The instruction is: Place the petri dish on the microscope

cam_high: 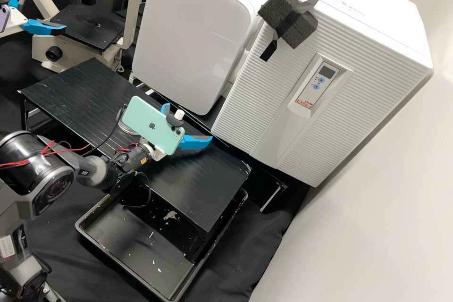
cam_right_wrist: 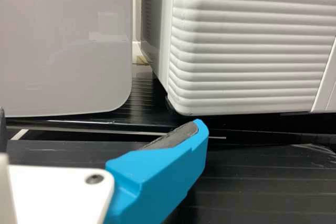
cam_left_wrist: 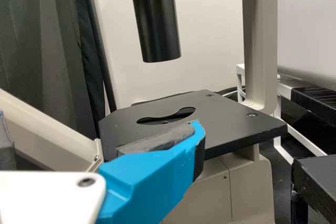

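A clear, round, shallow item (cam_high: 126, 128), probably the petri dish, lies partly hidden left of centre on the black ribbed platform (cam_high: 71, 92); contents indeterminate. Expect light, rigid, slippery, brittle plastic; grasp opposite side walls gently, keeping it level. Left gripper (cam_high: 46, 10) and right gripper (cam_high: 188, 122): jaws spread. The black rectangular tray (cam_high: 127, 245), lower centre, contains pale flakes.

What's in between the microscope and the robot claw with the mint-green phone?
In the high view, a black ribbed platform lies between the microscope and that claw, the right gripper.
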`<state>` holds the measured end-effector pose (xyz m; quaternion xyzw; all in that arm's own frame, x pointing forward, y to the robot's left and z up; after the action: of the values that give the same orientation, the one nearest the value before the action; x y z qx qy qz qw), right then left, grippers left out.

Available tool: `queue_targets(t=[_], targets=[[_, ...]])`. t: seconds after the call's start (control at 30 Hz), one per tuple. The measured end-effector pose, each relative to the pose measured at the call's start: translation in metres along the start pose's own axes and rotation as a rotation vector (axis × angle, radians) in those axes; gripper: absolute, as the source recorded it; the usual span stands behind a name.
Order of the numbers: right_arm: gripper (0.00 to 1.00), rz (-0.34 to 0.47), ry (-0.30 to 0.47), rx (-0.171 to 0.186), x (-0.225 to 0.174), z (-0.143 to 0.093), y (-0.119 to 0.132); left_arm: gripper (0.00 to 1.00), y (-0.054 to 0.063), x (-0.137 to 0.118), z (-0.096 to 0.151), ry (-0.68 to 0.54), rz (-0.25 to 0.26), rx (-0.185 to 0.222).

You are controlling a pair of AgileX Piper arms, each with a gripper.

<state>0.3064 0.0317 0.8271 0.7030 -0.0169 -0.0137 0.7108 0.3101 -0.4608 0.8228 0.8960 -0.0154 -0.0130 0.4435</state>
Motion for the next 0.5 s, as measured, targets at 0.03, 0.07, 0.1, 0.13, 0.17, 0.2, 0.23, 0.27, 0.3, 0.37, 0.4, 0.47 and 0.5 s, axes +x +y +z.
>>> queue_targets(t=[0.03, 0.07, 0.1, 0.13, 0.17, 0.2, 0.23, 0.27, 0.3, 0.37, 0.4, 0.47, 0.5], targets=[[1.0, 0.0, 0.0, 0.0, 0.0, 0.0, 0.0, 1.0, 0.0, 0.0, 0.0, 0.0, 0.0, 0.0], [1.0, 0.0, 0.0, 0.0, 0.0, 0.0, 0.0, 1.0, 0.0, 0.0, 0.0, 0.0, 0.0, 0.0], [1.0, 0.0, 0.0, 0.0, 0.0, 0.0, 0.0, 1.0, 0.0, 0.0, 0.0, 0.0, 0.0, 0.0], [1.0, 0.0, 0.0, 0.0, 0.0, 0.0, 0.0, 1.0, 0.0, 0.0, 0.0, 0.0, 0.0, 0.0], [1.0, 0.0, 0.0, 0.0, 0.0, 0.0, 0.0, 1.0, 0.0, 0.0, 0.0, 0.0, 0.0, 0.0], [1.0, 0.0, 0.0, 0.0, 0.0, 0.0, 0.0, 1.0, 0.0, 0.0, 0.0, 0.0, 0.0, 0.0], [1.0, 0.0, 0.0, 0.0, 0.0, 0.0, 0.0, 1.0, 0.0, 0.0, 0.0, 0.0, 0.0, 0.0], [1.0, 0.0, 0.0, 0.0, 0.0, 0.0, 0.0, 1.0, 0.0, 0.0, 0.0, 0.0, 0.0, 0.0], [1.0, 0.0, 0.0, 0.0, 0.0, 0.0, 0.0, 1.0, 0.0, 0.0, 0.0001, -0.002, 0.0, 0.001], [1.0, 0.0, 0.0, 0.0, 0.0, 0.0, 0.0, 1.0, -0.0001, 0.0, 0.0009, -0.01, -0.002, 0.003], [1.0, 0.0, 0.0, 0.0, 0.0, 0.0, 0.0, 1.0, -0.0003, 0.0, 0.0017, -0.015, -0.002, 0.003], [1.0, 0.0, 0.0, 0.0, 0.0, 0.0, 0.0, 1.0, 0.0015, -0.0007, 0.005, -0.038, 0.001, -0.002], [1.0, 0.0, 0.0, 0.0, 0.0, 0.0, 0.0, 1.0, 0.0025, -0.0012, 0.0081, -0.054, 0.003, -0.004]])
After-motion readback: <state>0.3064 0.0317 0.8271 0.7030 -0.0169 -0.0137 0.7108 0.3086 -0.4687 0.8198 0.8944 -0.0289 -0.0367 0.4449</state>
